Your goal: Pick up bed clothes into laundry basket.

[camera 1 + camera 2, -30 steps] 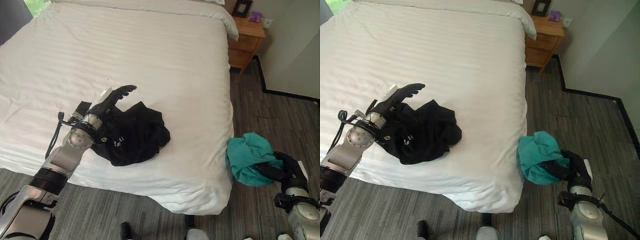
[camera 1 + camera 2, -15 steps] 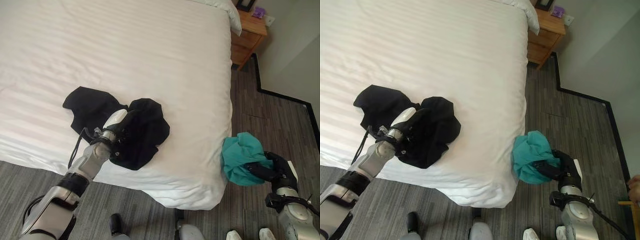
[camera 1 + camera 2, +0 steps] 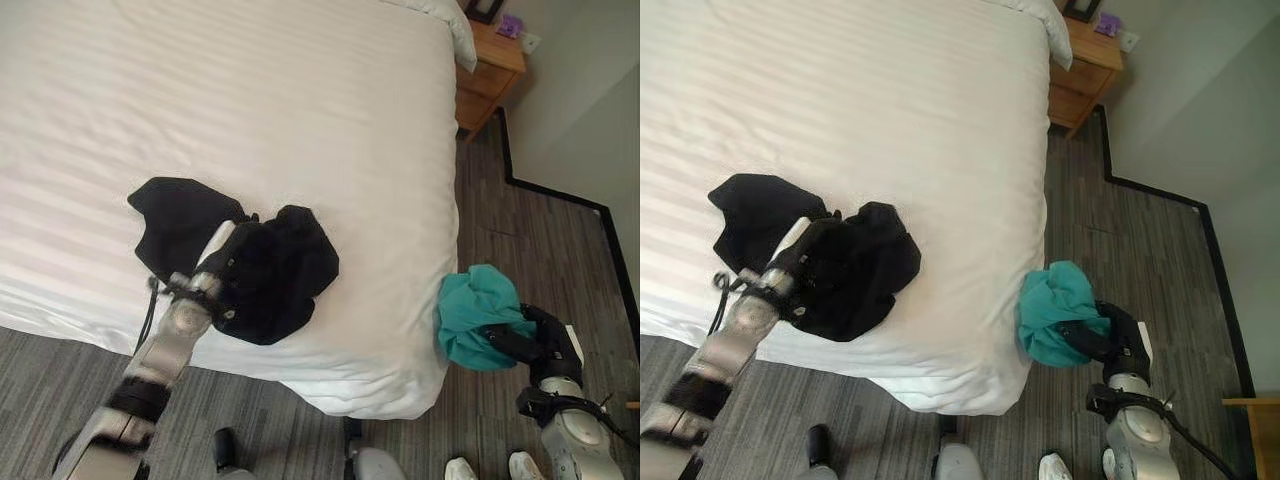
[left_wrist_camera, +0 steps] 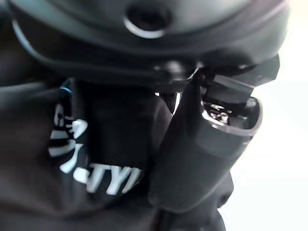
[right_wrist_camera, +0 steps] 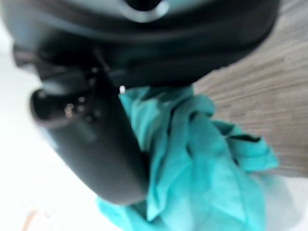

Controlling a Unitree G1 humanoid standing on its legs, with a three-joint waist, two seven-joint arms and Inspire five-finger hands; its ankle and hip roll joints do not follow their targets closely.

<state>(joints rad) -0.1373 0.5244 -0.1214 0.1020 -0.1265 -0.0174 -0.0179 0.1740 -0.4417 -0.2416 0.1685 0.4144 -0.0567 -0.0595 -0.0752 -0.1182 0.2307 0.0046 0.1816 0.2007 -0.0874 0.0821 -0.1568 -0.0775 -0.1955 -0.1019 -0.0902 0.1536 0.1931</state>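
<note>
Presently, the teal garment point(image 3: 480, 315) is gripped in the right hand point(image 3: 540, 338), lower right; the left hand point(image 3: 800, 262) is buried in the black garment point(image 3: 262, 280), grip indeterminable.

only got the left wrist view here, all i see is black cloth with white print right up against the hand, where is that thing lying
Observer: The crumpled black garment lies on the white bed, near its front edge.
Operator: is the left hand actually on it
Observer: Yes, the left hand is pressed into the garment's middle-right part, with dark cloth bunched around it.
Operator: what is the right hand doing
Observer: The right hand is shut on a bunched teal cloth, held off the bed's right corner above the grey wood floor.
Operator: any basket nearby
Observer: I can see none; past the bed's far corner stands a wooden nightstand.
</note>
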